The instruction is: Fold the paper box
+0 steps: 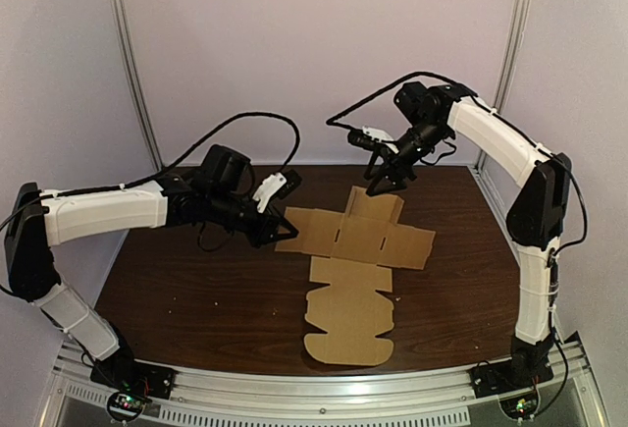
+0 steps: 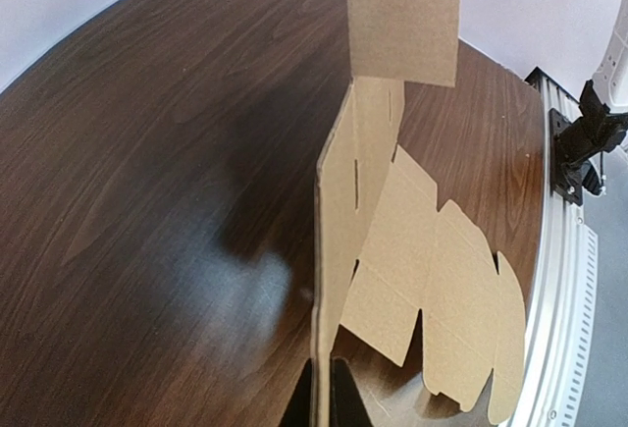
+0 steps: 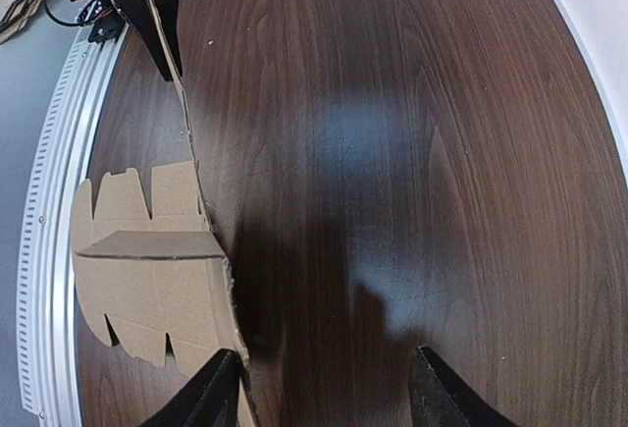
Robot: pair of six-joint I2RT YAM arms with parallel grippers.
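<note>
Two pincers work the box (image 1: 358,270), a cut blank lying mostly flat mid-bench (image 1: 177,290). The left pincer (image 1: 282,226) pinches the edge of the left flap (image 1: 306,233); the right pincer (image 1: 379,187) hangs spread at the far flap (image 1: 378,207), gripping nothing. This looks like an early step: raising the first wall. The next move calls for lifting the flap along its crease without dragging the blank. No walls have been formed, so the box holds nothing.

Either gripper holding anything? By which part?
Left gripper pinches the cardboard blank by its left flap's edge; right gripper is open, holding nothing.
</note>
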